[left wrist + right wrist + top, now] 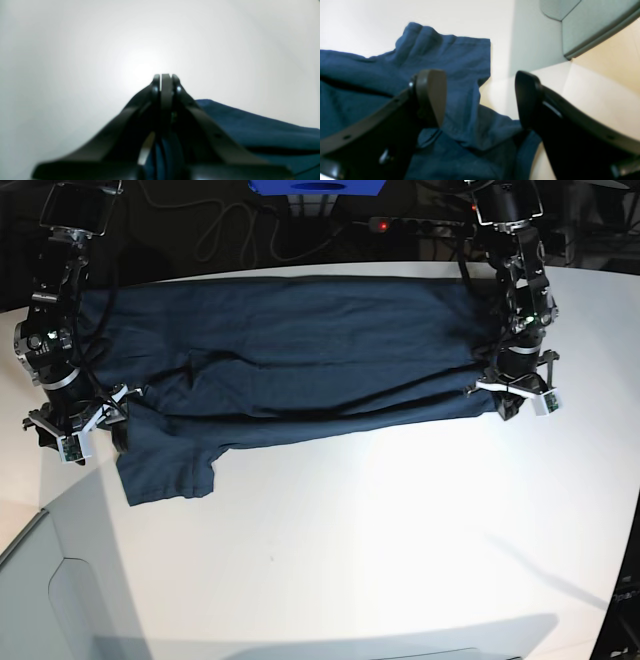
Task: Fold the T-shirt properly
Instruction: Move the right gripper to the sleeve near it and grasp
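The dark navy T-shirt (pixel 300 340) lies across the far half of the white table (pixel 380 540), folded lengthwise, with one sleeve (pixel 165 470) sticking out toward the front left. My left gripper (pixel 512 402) is at the shirt's right end. In the left wrist view this gripper (pixel 165 78) is shut, with a dark strip pinched between the tips and the shirt's blue fabric (pixel 262 130) beside and under it. My right gripper (pixel 75 432) is at the shirt's left end. In the right wrist view it (pixel 480 100) is open, low over rumpled fabric and the sleeve (pixel 460 57).
A blue box (pixel 315 185), cables and a power strip with a red light (pixel 383 224) lie behind the table. The table's edge cuts across the front left corner (pixel 60 490). A grey-green panel (pixel 595 20) shows beyond the right gripper.
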